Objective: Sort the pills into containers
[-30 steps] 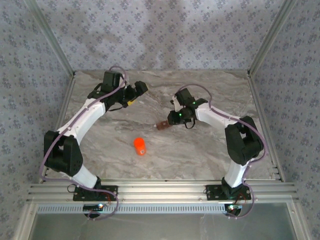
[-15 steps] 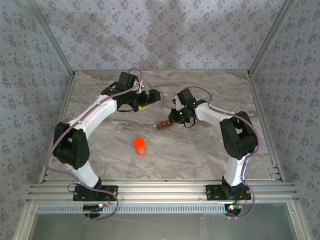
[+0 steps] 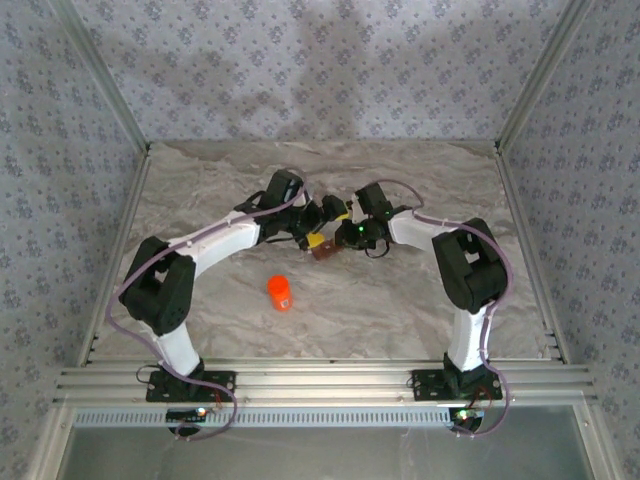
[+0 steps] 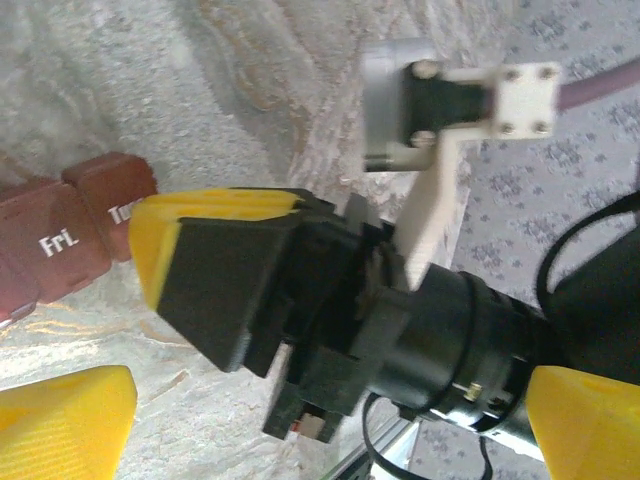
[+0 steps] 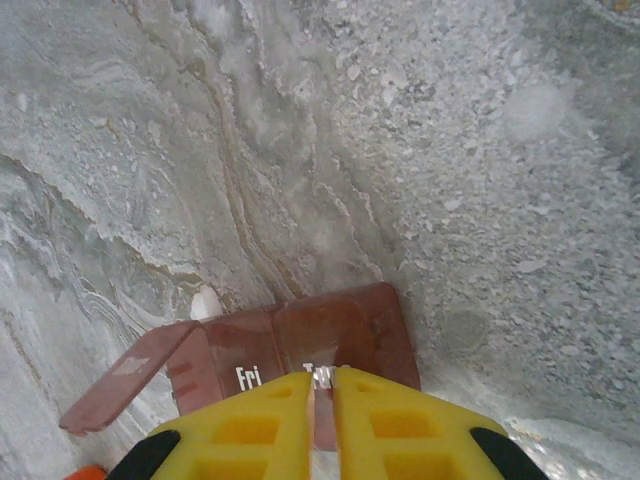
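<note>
My right claw (image 5: 322, 405) is closed. Its yellow fingertips (image 5: 250, 420) meet over the near edge of the reddish-brown pill organizer (image 5: 340, 335); I cannot tell whether they pinch it. The pill organizer lies flat on the marble tabletop (image 5: 480, 150) with the labels "Fri" and "Tu" legible and one end lid (image 5: 125, 375) flipped open. My left claw (image 4: 330, 430) is spread wide, with the right claw in front of its gap, just beside the organizer. An orange bottle (image 3: 280, 292) stands apart, nearer the arm bases.

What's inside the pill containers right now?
The containers have Fri and Tu lids shut, hiding their insides. The end lid stands open, but its compartment is covered by that lid and the right fingers.
</note>
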Robot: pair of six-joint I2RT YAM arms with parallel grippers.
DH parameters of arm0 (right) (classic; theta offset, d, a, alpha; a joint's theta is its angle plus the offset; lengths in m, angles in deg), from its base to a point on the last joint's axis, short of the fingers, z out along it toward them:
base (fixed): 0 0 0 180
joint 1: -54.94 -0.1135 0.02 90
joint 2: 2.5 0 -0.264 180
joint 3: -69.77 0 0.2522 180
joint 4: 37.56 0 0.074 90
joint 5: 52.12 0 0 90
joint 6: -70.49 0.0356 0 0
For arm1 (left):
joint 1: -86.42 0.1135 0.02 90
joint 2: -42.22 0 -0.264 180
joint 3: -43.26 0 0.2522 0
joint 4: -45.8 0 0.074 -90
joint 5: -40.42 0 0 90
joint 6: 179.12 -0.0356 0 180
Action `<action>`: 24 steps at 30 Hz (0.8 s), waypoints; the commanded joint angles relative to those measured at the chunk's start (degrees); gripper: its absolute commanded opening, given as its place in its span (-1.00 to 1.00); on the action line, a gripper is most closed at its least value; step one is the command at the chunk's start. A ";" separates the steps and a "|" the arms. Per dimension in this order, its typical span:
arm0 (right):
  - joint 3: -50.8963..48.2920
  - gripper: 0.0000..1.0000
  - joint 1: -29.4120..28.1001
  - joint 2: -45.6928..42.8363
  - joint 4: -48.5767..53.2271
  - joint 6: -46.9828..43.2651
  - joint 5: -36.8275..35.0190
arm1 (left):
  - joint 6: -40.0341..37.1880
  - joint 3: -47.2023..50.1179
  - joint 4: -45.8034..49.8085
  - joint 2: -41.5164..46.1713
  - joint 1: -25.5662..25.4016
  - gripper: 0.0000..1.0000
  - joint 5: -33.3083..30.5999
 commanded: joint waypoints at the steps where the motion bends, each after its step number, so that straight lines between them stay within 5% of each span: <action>1: -1.33 -0.68 0.24 1.88 -0.50 1.24 0.59 | 5.70 2.02 -3.56 3.82 -1.14 0.99 -2.78; 24: -1.60 -0.68 0.17 2.74 -1.14 2.03 0.63 | 5.61 3.60 -2.64 1.00 -1.78 0.99 -4.60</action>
